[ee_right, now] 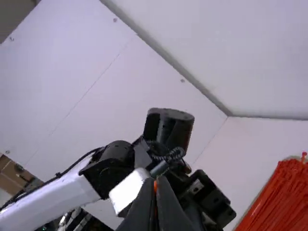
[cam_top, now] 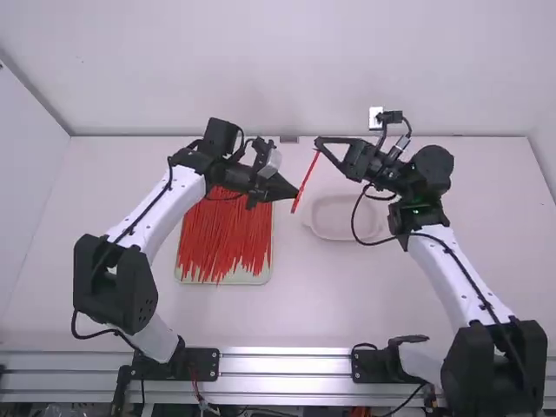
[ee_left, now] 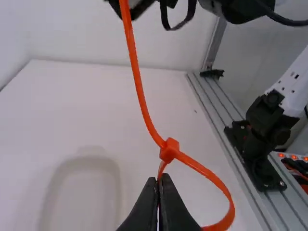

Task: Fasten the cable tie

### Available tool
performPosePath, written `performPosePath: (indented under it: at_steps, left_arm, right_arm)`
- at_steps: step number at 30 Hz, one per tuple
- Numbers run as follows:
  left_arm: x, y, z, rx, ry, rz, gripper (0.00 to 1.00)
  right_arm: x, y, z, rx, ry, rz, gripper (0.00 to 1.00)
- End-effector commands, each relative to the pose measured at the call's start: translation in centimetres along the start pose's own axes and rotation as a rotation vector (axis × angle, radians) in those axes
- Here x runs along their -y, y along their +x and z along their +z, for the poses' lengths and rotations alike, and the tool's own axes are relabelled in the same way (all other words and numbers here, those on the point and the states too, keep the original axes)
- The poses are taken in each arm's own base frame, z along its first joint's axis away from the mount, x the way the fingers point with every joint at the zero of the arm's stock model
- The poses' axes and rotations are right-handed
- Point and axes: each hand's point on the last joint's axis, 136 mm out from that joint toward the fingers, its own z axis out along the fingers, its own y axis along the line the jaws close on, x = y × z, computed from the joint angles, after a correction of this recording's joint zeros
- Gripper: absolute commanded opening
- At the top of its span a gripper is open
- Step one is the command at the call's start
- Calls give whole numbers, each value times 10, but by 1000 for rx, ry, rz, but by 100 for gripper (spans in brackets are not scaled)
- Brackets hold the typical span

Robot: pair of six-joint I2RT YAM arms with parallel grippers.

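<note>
White worktop (cam_top: 87, 217). Tray of red ties (cam_top: 224, 234) under left arm, white dish (cam_top: 343, 219) beside it. Left pincer (ee_left: 158, 185) clamped on cable tie (ee_left: 139, 91) just below its head. Right pincer (ee_right: 155, 192) clamped on strap's far end, which is mostly hidden. Tie held above worktop between both, loop partly cut off.

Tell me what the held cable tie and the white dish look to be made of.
Cable tie: probably flexible plastic, nylon-like, smooth orange with a slight sheen; it bends into a loop without creasing. Dish: likely thin moulded plastic, matte white, faintly translucent, with a soft rounded rim.
</note>
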Motion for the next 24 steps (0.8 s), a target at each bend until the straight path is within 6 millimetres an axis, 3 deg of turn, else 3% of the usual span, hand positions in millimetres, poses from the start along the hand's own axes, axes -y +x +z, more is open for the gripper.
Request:
performPosePath:
  at_steps: [1,5,12,24]
  left_arm:
    - [2,27,4,-59,-18,-52,2]
    - [17,30,6,10,51,-28,2]
    - [24,45,8,7,64,-67,1]
    - [25,34,8,59,87,-35,2]
  right_arm:
    - [-13,-32,-11,105,5,-64,0]
    - [-9,-40,-19,133,20,-44,0]
    - [-15,-48,-22,162,6,-70,0]
    - [-18,-46,-18,160,-2,-59,0]
